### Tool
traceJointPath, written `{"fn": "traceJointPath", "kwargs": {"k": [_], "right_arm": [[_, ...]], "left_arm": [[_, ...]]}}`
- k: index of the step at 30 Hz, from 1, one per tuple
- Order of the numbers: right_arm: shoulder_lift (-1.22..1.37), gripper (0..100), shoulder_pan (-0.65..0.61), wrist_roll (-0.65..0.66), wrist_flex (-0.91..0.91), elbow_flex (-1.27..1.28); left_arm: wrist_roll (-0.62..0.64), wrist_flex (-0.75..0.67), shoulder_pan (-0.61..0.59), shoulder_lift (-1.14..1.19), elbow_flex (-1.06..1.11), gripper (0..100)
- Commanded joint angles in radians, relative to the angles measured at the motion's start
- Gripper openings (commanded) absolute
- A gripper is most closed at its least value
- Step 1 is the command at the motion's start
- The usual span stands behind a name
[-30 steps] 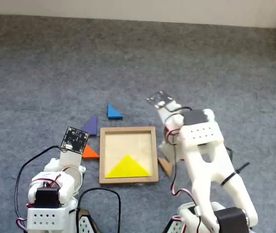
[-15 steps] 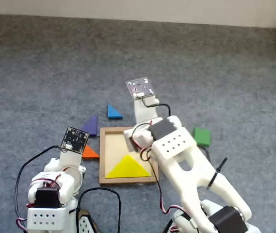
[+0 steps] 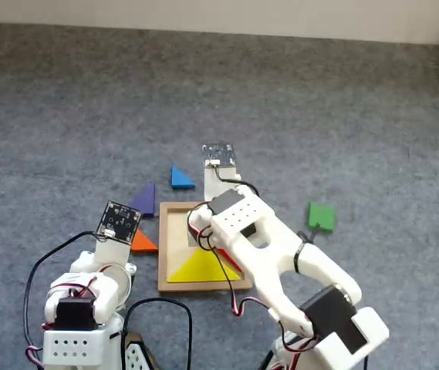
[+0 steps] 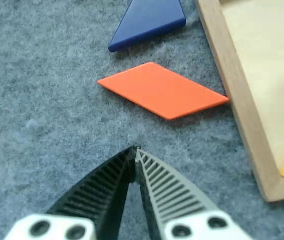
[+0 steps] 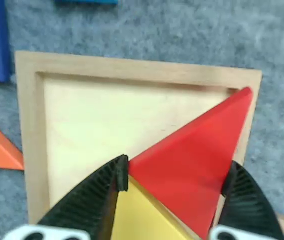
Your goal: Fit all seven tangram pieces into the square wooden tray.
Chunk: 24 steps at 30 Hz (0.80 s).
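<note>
The square wooden tray lies on grey carpet with a yellow triangle in its near part. My right arm reaches over the tray. My right gripper is shut on a red triangle, held tilted above the tray floor with one tip near the tray's corner. My left gripper is shut and empty, just short of the orange parallelogram lying against the tray's outer rim.
A purple triangle and a blue triangle lie off the tray's far left corner. The orange piece sits left of the tray. A green square lies to the right. Open carpet stretches beyond.
My right arm has swung left from the tray's right side to over the tray, carrying the red triangle. The green square came into sight. The left arm has kept still.
</note>
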Motion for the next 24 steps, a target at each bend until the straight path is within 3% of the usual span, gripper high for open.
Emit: {"fn": "traceJointPath", "kwargs": {"k": [1, 5, 11, 13, 20, 24], "right_arm": [[-0.008, 24.5, -0.015, -0.009, 0.002, -0.048], [-0.007, 26.3, -0.013, -0.009, 0.033, -0.05], [-0.008, 46.1, -0.01, -0.009, 0.082, -0.051], [-0.008, 48.2, -0.01, -0.009, 0.085, -0.051], [-0.044, 46.1, -0.01, -0.009, 0.206, -0.13], [-0.108, 30.1, -0.007, 0.063, 0.251, -0.171]], "left_arm": [[0.008, 0.005, 0.016, -0.019, 0.019, 1], [0.008, 0.005, 0.016, -0.019, 0.019, 1], [0.008, 0.005, 0.016, -0.019, 0.019, 1], [0.008, 0.005, 0.016, -0.019, 0.019, 1], [0.008, 0.005, 0.016, -0.019, 0.019, 1], [0.008, 0.005, 0.016, -0.019, 0.019, 1]]}}
